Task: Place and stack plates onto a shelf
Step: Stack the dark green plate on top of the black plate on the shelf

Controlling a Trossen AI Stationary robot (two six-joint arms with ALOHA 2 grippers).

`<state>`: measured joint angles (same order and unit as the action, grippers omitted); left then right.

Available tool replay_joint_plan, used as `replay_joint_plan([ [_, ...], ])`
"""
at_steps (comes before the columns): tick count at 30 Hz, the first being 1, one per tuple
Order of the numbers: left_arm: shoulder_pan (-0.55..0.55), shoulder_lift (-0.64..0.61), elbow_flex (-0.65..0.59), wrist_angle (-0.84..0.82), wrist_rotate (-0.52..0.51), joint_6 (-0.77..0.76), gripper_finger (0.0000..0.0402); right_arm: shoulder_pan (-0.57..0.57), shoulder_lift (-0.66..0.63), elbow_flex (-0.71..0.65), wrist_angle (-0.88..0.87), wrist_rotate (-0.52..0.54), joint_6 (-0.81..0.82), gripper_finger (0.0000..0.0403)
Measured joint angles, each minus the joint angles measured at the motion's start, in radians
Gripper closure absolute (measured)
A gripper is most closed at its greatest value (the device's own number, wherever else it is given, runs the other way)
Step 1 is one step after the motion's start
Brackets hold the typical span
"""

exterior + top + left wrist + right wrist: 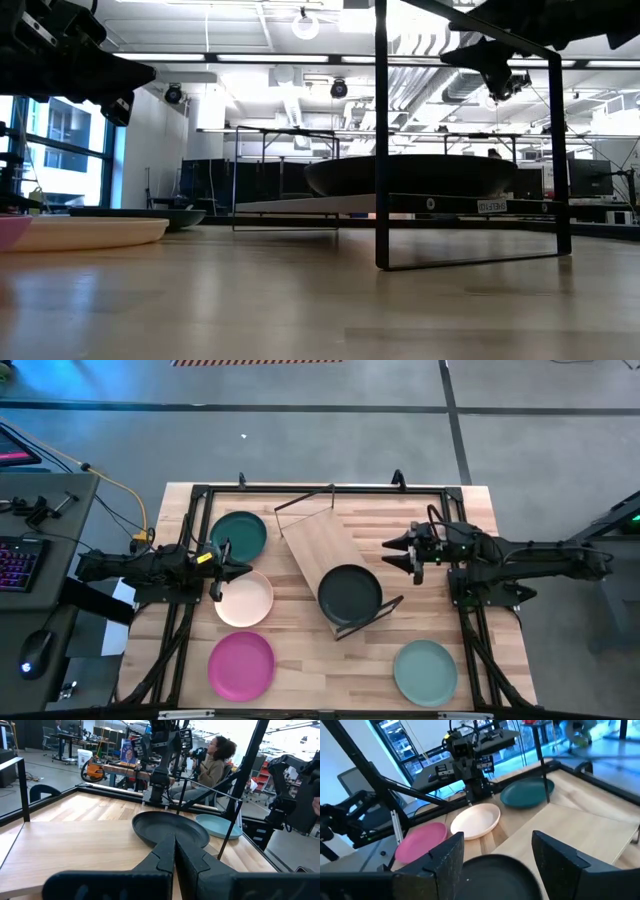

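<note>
The shelf [315,545] lies slantwise mid-table, a light board with black frames at its ends. The charcoal plate [350,592] rests flat on the shelf's near-right end [410,175]. On the tabletop lie the teal plate [240,535], cream plate [245,598], pink plate [241,665] and sage-green plate [425,672]. My left gripper [220,560] hovers shut between the teal and cream plates, pointing at the shelf [175,851]. My right gripper [392,552] hovers open to the right of the shelf, above the charcoal plate's level [497,852].
A black metal frame [300,488] runs around the wooden tabletop [300,650]. The shelf's tall end frame [381,150] stands beside the charcoal plate. The shelf's far-left half [75,845] is bare board. A person [212,762] sits beyond the table's right side.
</note>
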<state>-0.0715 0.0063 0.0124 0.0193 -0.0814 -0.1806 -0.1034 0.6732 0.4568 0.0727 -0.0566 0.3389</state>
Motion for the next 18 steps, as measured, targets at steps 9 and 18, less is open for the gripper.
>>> replay_joint_plan([
  [9,0.000,0.000,0.000,0.000,0.000,0.000,0.0402,0.000,-0.006,0.000,0.055,0.000,0.094,0.0187],
  [18,0.000,0.000,0.000,0.000,0.000,0.000,0.0401,0.000,-0.006,0.000,0.174,0.001,0.179,0.0187],
])
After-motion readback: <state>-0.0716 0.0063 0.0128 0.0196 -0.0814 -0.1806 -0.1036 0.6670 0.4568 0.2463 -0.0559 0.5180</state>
